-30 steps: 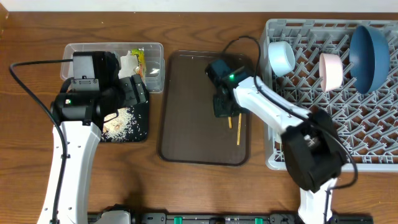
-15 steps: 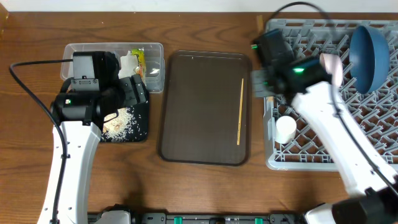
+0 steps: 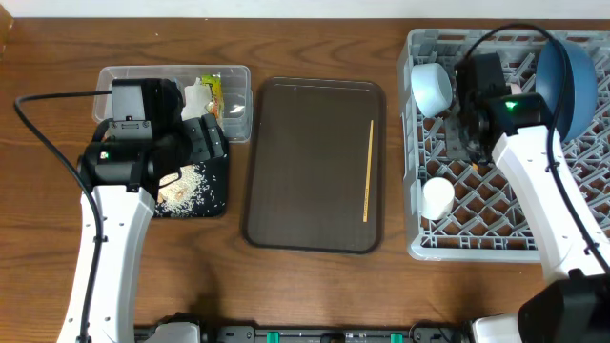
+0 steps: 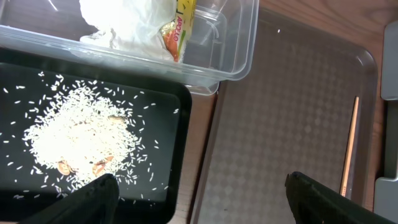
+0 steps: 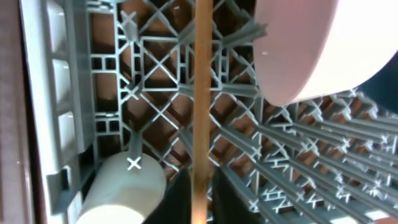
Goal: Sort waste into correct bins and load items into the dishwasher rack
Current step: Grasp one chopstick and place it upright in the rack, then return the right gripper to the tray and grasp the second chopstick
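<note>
A chopstick (image 5: 200, 93) is being gripped by the right gripper (image 5: 200, 198), whose fingers are being closed narrowly on the stick's near end, and it is being held over the rack (image 3: 419, 243). In the right wrist view the stick is being shown running straight across the lattice. The white cup (image 5: 124, 186) is lying on its side just to one side of it, and the pink bowl (image 5: 311, 50) is standing on edge to the other. Whether the stick's far end is touching the pegs cannot be told. The light blue bowl (image 3: 431, 88) and the dark blue bowl (image 3: 569, 76) are being carried on edge along the rack's far row. A second chopstick (image 3: 368, 171) is being left lying on the brown tray (image 3: 305, 162), near its rack-side edge.

The left gripper (image 4: 199, 198) is being kept wide open, with nothing in it, over the black tray (image 4: 181, 162), where the rice (image 4: 74, 134) is being held in a heap. The tissue (image 4: 130, 18) and the wrapper (image 4: 180, 28) are being contained in the clear tub (image 4: 245, 53), just beside the black tray.
</note>
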